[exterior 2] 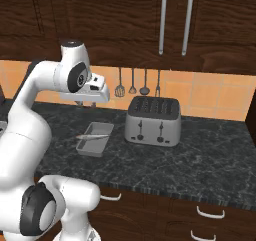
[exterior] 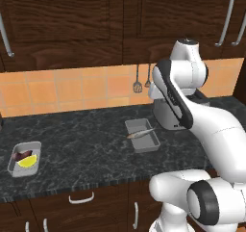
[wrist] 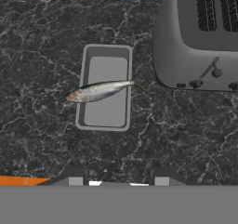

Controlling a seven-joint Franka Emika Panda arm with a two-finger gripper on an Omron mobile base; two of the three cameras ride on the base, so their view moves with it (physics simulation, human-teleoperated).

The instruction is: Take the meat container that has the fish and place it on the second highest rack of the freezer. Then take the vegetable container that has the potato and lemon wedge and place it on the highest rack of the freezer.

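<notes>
Right now you are looking down on the fish [wrist: 101,90] lying crosswise over its grey container [wrist: 105,87], beside the toaster [wrist: 200,37] toward the desk's [wrist: 42,46] back edge. Your gripper [wrist: 115,180] is hovering above, fingers parted, grasping nothing. No writing is showing anywhere.

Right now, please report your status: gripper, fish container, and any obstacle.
Gripper open, empty, above the counter. Fish lies across its grey container, untouched. Toaster stands close beside the container.
</notes>
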